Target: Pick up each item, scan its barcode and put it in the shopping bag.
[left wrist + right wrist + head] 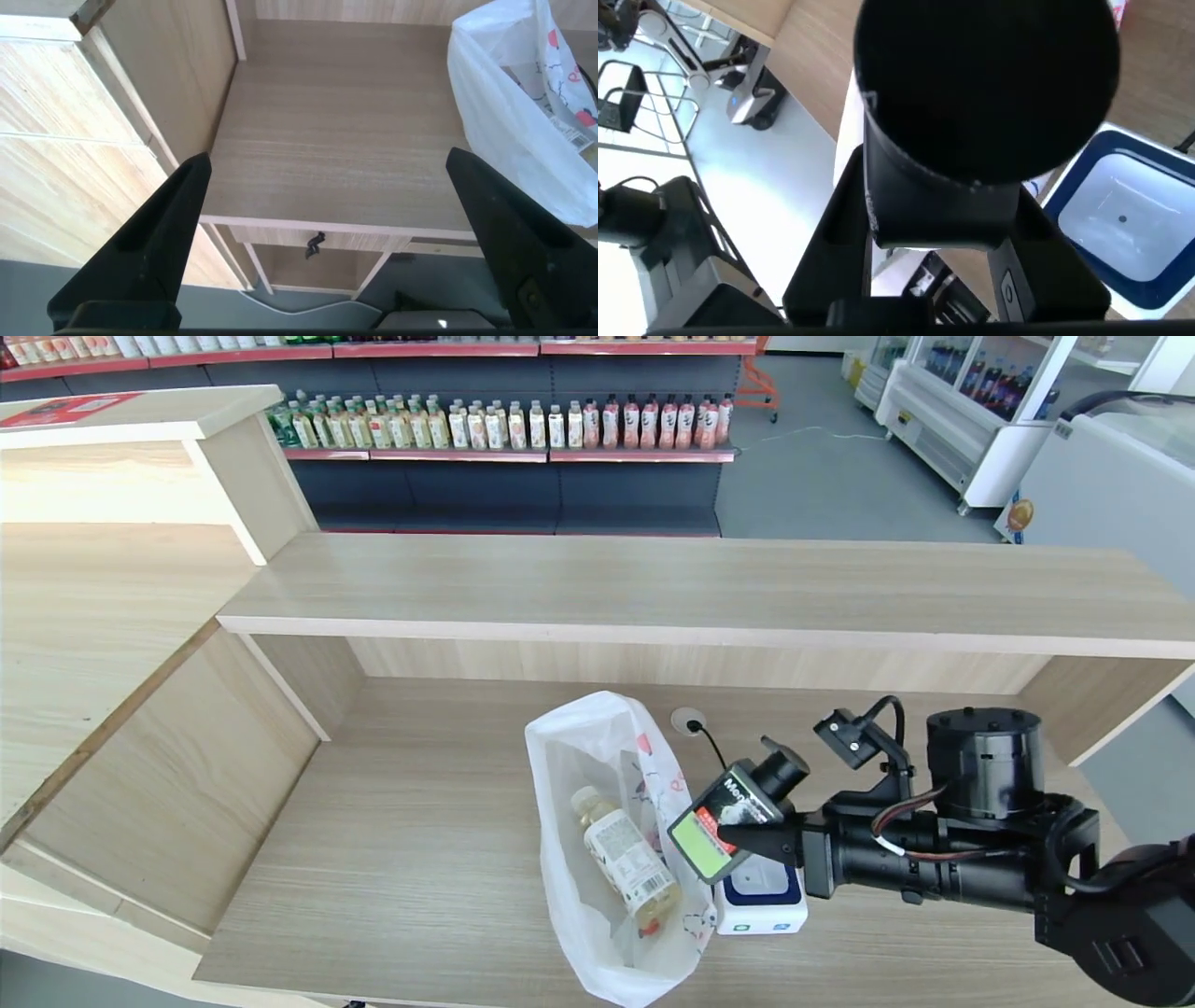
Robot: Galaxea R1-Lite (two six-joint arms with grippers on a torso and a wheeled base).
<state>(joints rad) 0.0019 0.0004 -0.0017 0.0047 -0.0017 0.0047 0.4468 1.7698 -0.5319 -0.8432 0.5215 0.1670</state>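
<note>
Desk surface (401,859) left of shopping bag (569,747) open; scanner (761,905) seemingly pressed against bag's right side; counter ledge (709,588) overhangs rear.

Counter (420,859) matt wood grain; shopping bag (579,737) thin glossy plastic; scanner (761,907) smooth plastic

A black bottle (738,803) tilts above scanner (761,901); tea bottle (627,863) inside bag (583,737).

Bright even shop light, soft shadow under counter ledge (653,588), wide-angle bowing at edges
</note>
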